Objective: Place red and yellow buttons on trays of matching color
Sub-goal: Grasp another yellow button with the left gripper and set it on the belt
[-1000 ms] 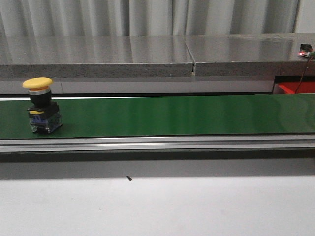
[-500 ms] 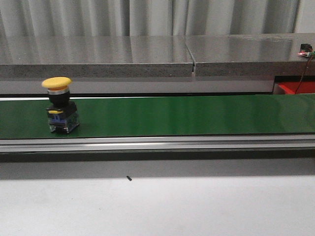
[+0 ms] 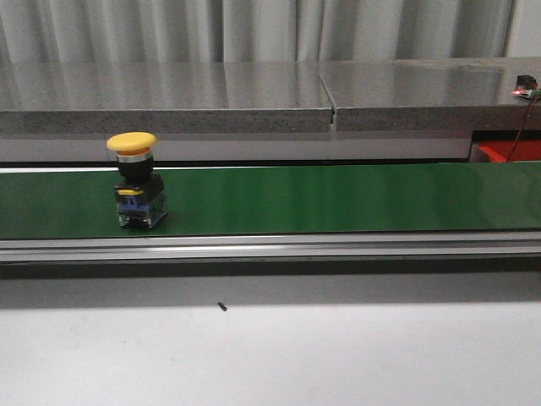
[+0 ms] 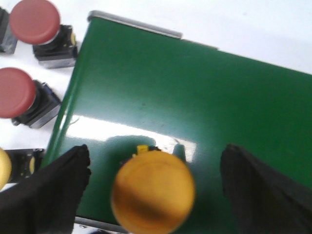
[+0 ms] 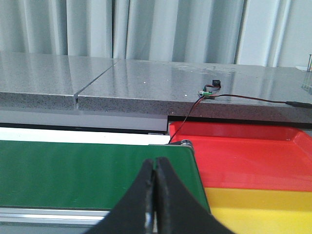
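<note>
Well clear: yellow button [image 3: 135,179] mid-belt [image 3: 338,199].

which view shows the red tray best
The right wrist view: the red tray spreads wide past the belt's end, rim visible, a yellow tray in front. The front view catches only a corner at the right edge. The left wrist view shows none.

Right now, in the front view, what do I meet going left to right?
Yellow mushroom-head push button on the green conveyor belt → small dark speck on the white table → red-orange plastic tray → small circuit board with a glowing red light.
</note>
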Motion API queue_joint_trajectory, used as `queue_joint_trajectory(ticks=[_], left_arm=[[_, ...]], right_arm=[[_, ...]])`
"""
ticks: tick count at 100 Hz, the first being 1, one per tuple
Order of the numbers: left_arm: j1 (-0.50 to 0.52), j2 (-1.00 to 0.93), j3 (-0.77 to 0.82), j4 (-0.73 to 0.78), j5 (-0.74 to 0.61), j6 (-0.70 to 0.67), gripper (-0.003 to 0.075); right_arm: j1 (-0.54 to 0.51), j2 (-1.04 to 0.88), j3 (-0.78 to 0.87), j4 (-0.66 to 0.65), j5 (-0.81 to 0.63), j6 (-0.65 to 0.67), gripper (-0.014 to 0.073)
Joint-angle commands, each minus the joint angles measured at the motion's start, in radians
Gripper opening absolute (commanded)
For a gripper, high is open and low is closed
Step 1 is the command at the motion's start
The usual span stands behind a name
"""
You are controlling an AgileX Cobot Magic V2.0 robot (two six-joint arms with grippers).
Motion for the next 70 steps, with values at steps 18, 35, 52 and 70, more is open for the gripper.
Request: queue_joint_trajectory(ticks=[18,35,52,70], left_arm=[[-0.082,-0.161,-0.03,-0.022,-0.006,-0.008,0.0504],[-0.128,-0.28,0.014,-0.022,0.017,-0.008,0.0225],[-0.173,-0.428,0.101,-0.022,0.03,-0.008,-0.002],[-0.191,-0.582,0.169,-0.022,0.109,-0.008,-0.002]], right_arm=[[0.003,-0.02,-0.016,-0.003,-0.077,-0.003,-0.0057],[0.003,-0.02,-0.016,-0.003,-0.077,-0.003,-0.0057],[0.003,-0.02,-0.016,-0.003,-0.077,-0.003,-0.0057],[0.003,-0.02,-0.016,-0.003,-0.077,-0.003,-0.0057]])
